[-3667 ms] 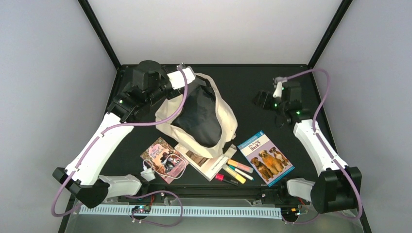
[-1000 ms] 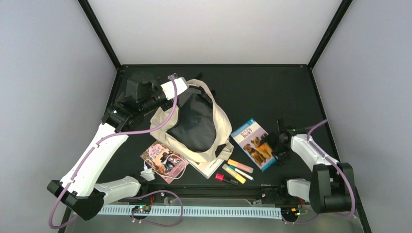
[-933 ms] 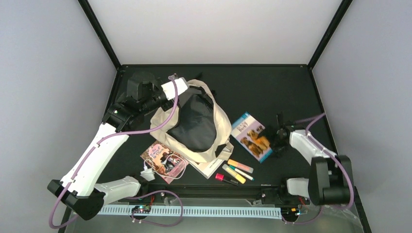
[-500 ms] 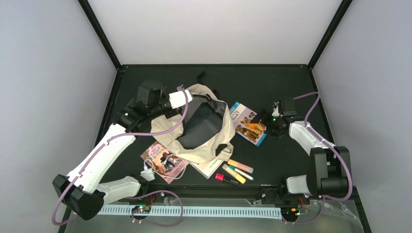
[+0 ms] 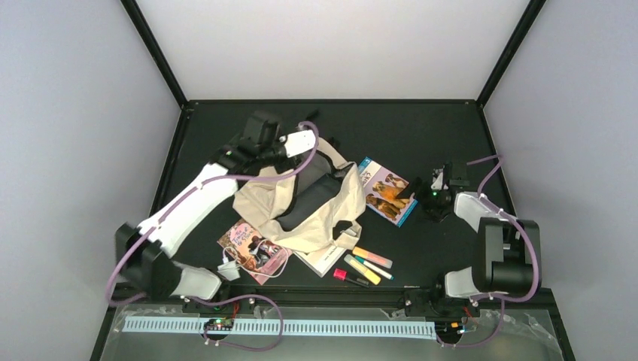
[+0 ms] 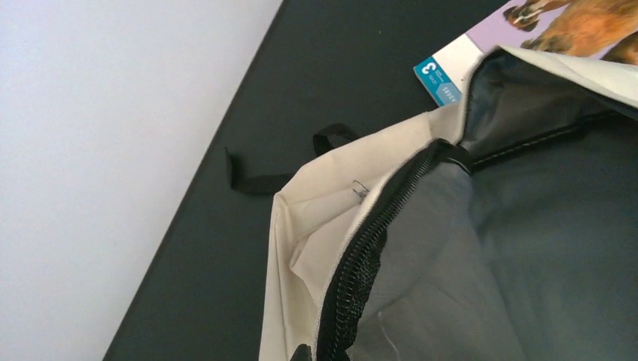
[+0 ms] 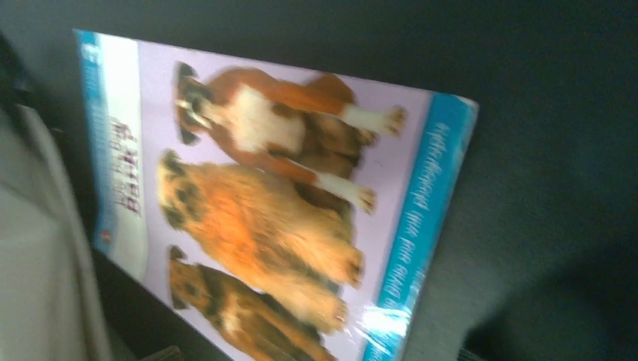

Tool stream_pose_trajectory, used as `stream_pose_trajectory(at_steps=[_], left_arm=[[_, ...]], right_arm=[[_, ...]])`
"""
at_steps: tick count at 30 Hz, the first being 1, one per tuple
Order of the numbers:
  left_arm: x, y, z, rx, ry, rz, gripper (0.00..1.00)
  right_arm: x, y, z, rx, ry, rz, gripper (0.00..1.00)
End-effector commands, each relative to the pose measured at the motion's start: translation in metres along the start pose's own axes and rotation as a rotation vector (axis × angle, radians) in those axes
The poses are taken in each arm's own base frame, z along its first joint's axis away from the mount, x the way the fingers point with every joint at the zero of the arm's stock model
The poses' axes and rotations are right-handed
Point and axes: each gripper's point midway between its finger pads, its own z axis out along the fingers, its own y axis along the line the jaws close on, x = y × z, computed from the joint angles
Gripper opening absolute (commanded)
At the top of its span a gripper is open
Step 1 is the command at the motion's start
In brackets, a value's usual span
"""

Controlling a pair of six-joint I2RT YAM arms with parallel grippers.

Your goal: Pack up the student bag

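Observation:
The student bag point(image 5: 301, 207), cream fabric with a dark lining, lies open at mid-table. My left gripper point(image 5: 322, 149) is shut on its far rim; the left wrist view shows the black zipper edge point(image 6: 376, 256) running down to one fingertip point(image 6: 305, 352). A dog-cover book point(image 5: 386, 189) lies right of the bag, its left end against the bag's side. My right gripper point(image 5: 412, 192) stands open at the book's right corner. The right wrist view is filled by the book point(image 7: 256, 203), with the bag point(image 7: 37, 263) at its left edge.
A pink book point(image 5: 252, 247) with a white charger and cable point(image 5: 229, 268) lies near the front left. A booklet point(image 5: 325, 259) pokes out from under the bag. Several highlighters point(image 5: 369, 263) and a red marker point(image 5: 346, 276) lie in front. A black strap point(image 6: 256, 180) trails behind the bag.
The right gripper has slid the dog book up and left, from the front right to the bag's side. The left arm has swung right, pulling the bag's rim with it.

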Motion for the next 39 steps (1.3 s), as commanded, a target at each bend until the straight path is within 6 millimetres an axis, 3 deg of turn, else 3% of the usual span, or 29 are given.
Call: stream_pose_trajectory(at_steps=[1,4,11,16,20,27,34,39], left_arm=[[-0.005,0.018,0.037,0.006,0.075,-0.01,0.01],[0.0,0.027,0.065,-0.017,0.125,-0.005,0.02],[-0.017,0.004,0.133,0.054,0.078,0.077,0.02],[0.005,-0.003,0.194,0.079,0.164,0.095,0.02],[0.019,-0.008,0.228,0.081,0.224,0.14,0.02],[0.037,-0.043,0.252,0.169,0.247,0.168,0.02],[0.042,-0.063,0.255,0.236,0.24,0.094,0.02],[0.044,-0.069,0.255,0.251,0.243,0.078,0.01]], right_arm=[[-0.009,0.014,0.01,-0.097,-0.002,0.005,0.97],[-0.016,0.018,0.014,-0.115,-0.007,0.001,0.97],[-0.016,0.021,0.026,-0.146,0.036,-0.003,0.97],[-0.017,0.028,0.028,-0.194,0.036,-0.013,0.97],[-0.017,0.046,0.026,-0.307,0.038,-0.036,0.96],[-0.028,0.085,0.013,-0.527,-0.013,-0.101,0.91],[-0.029,0.124,0.002,-0.651,-0.034,-0.207,0.9],[-0.033,0.139,0.007,-0.703,-0.048,-0.21,0.85]])
